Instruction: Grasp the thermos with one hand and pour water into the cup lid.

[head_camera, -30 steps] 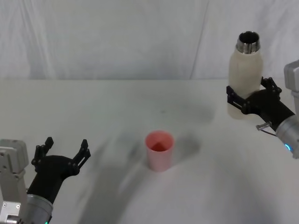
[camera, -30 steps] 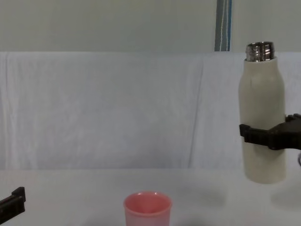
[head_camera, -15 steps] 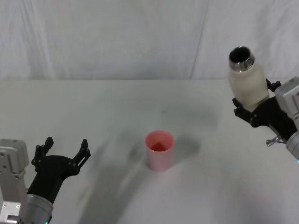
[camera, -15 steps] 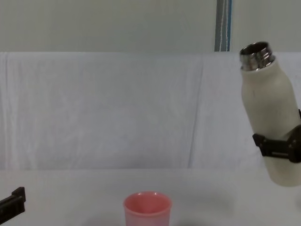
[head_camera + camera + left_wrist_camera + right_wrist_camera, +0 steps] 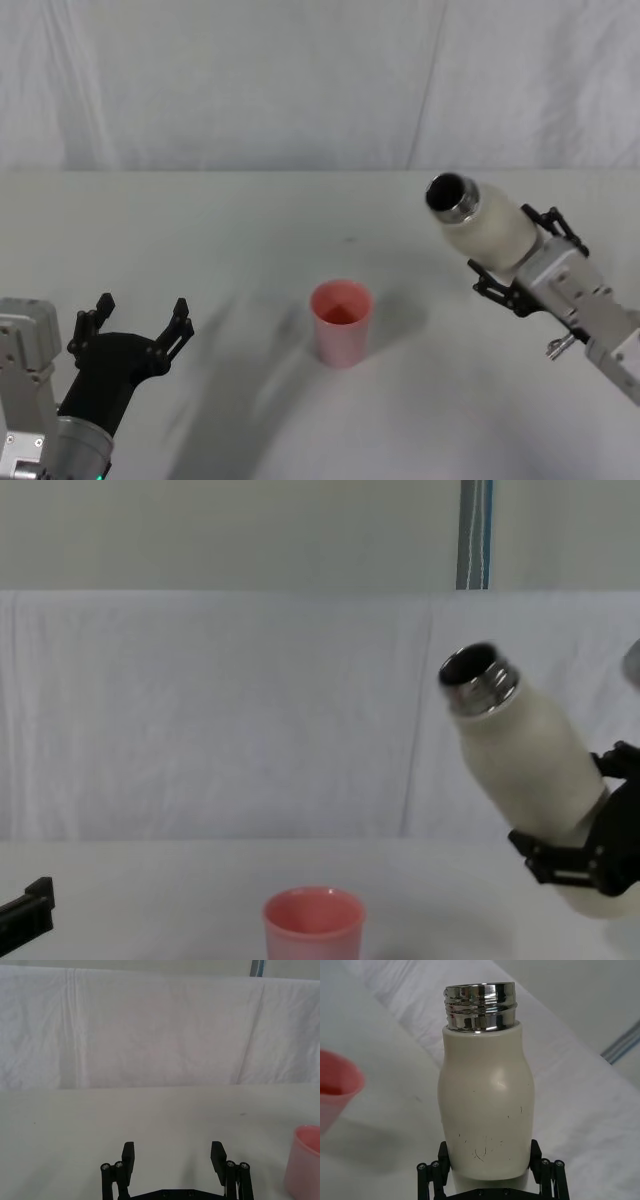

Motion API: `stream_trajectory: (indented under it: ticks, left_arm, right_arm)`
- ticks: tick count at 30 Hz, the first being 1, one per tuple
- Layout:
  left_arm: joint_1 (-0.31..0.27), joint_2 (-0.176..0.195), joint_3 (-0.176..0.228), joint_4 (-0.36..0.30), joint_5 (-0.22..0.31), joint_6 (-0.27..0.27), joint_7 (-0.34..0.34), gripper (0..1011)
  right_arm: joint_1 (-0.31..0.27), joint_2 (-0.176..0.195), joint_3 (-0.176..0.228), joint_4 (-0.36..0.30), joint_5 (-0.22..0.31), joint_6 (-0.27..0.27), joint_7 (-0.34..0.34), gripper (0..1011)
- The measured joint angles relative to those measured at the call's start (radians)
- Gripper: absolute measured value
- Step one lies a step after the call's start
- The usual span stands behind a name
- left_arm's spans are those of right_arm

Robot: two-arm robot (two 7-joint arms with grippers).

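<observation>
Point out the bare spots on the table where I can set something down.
Bare table lies between the cup lid and the back curtain, and between cup lid and open left tool. It is tighter to the cup lid's right, where the right tool holds the tilted thermos above the table.

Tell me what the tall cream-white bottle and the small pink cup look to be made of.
The tall cream-white bottle, held tilted in the right gripper, has a matte coated body with fine scratches, likely painted metal. Its neck is mirror-bright threaded steel. The small pink cup looks like smooth, slightly glossy plastic, though that is less certain.
</observation>
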Motion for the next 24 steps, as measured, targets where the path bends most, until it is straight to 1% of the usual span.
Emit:
stream_trajectory:
  ticks: [4, 7, 18, 24]
  left_arm:
    - [0.0, 0.0, 0.0, 0.0, 0.0, 0.0, 0.0, 1001]
    - [0.0, 0.0, 0.0, 0.0, 0.0, 0.0, 0.0, 1001]
    - [0.0, 0.0, 0.0, 0.0, 0.0, 0.0, 0.0, 1001]
    - [0.0, 0.0, 0.0, 0.0, 0.0, 0.0, 0.0, 1001]
  right_arm:
    - [0.014, -0.001, -0.026, 0.018, -0.067, -0.017, 0.001, 956]
    - [0.027, -0.004, -0.04, 0.033, -0.106, -0.029, 0.005, 956]
    - [0.072, -0.019, -0.077, 0.08, -0.183, -0.06, 0.013, 956]
    - [0.096, -0.024, -0.091, 0.102, -0.222, -0.065, 0.006, 956]
